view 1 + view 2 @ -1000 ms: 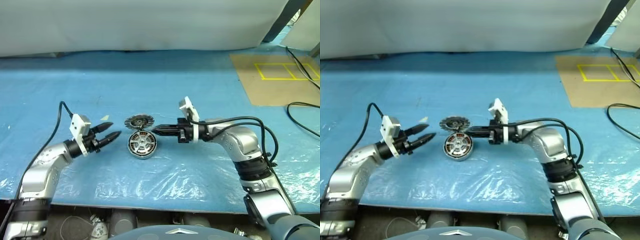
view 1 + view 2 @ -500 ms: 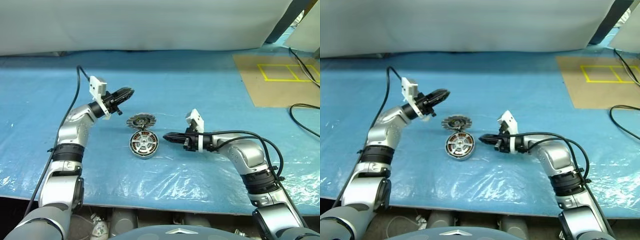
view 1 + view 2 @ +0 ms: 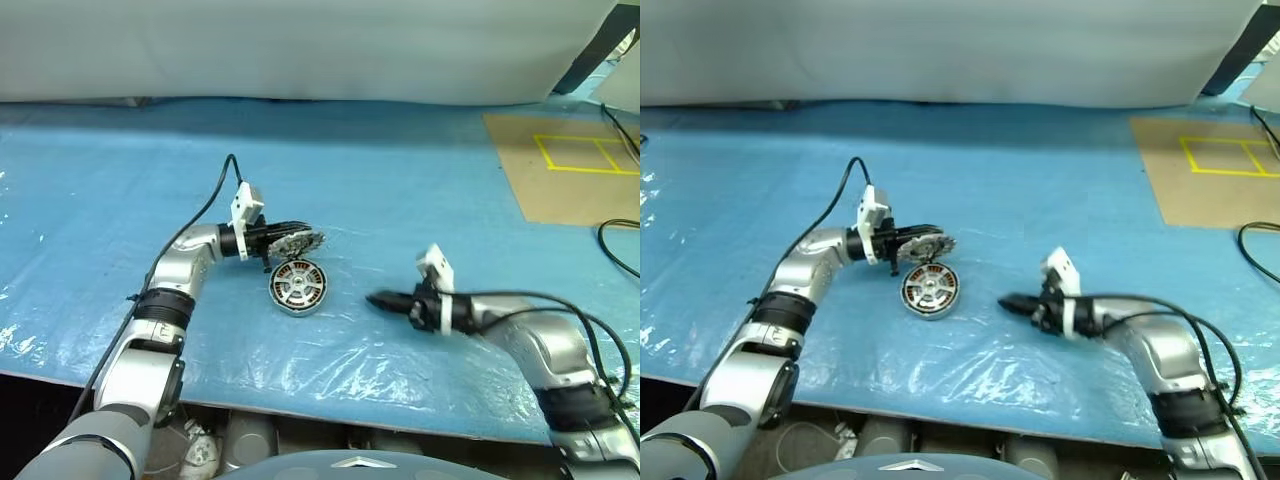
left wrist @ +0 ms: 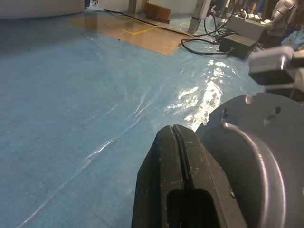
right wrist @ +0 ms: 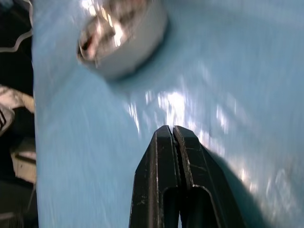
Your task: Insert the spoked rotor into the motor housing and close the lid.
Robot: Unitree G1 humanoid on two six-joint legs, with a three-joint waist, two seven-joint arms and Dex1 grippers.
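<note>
The motor housing [image 3: 300, 285] lies on the blue sheet, a round silver puck with copper-orange windings and a spoked pattern inside. I cannot tell the spoked rotor apart from that inside. Just behind it sits the lid [image 3: 303, 241], ribbed and silver. My left gripper [image 3: 293, 236] points level and reaches in from the left with its fingertips at the lid. Its fingers [image 4: 178, 156] are shut on the lid's edge, and the lid's grey face [image 4: 259, 156] stands right beside them. My right gripper [image 3: 373, 298] is shut and empty, low over the sheet to the right of the housing [image 5: 121, 35].
A brown board [image 3: 570, 165] with yellow taped squares lies at the back right, with a black cable [image 3: 620, 235] near it. White sheeting [image 3: 300, 45] closes off the back. The blue sheet [image 3: 120, 200] is crinkled near the table's front edge.
My left gripper has shut and swung right, across to the lid. My right gripper, still shut, has drawn back to the right and lower, away from the housing.
</note>
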